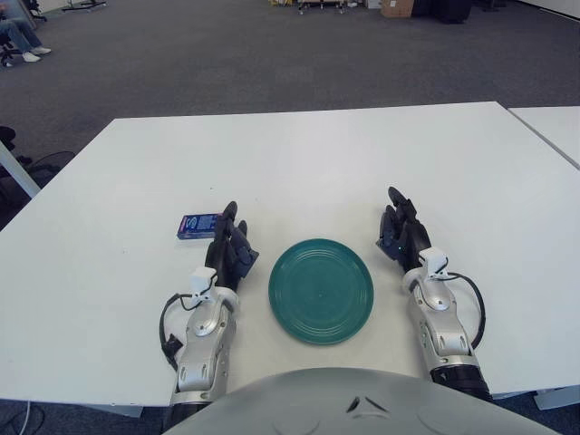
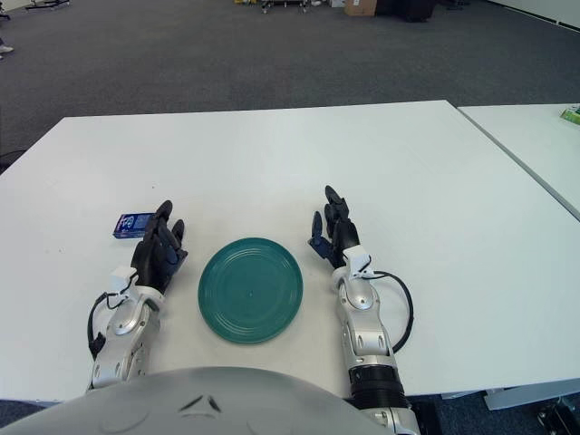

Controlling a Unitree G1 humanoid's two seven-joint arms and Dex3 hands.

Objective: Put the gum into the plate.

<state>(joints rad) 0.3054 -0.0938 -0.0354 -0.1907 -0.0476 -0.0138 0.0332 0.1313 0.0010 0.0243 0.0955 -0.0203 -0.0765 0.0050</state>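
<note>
White laminate is what you are working on — a broad table [image 1: 299, 163] with a second table [image 1: 553, 127] of the same kind just off its far right corner, a narrow gap between them. Nearest you, at the bottom edge, sits the robot's own grey torso [image 1: 335, 403].

Just past it you have the teal plate [image 1: 321, 290], round and ridged, lying flat between your two arms. Your left hand [image 1: 228, 249] shows just left of the plate, fingers stretched forward and relaxed, holding nothing. Your right hand [image 1: 401, 234] shows just right of the plate, fingers likewise extended and empty.

The gum [image 1: 198, 225] — a small blue pack — lies flat on the table just left of your left hand's fingers, very close to them; you cannot tell from here whether they touch. It is apart from the plate, up and to the plate's left. There is pale printing on the pack's top face, but you cannot read it.

Beyond the table you see dark grey carpet [image 1: 272, 54] running to the back of the room. At the far left a seated person's legs [image 1: 20, 38] show, and at the far end a cardboard box [image 1: 396, 8] stands on the floor.
</note>
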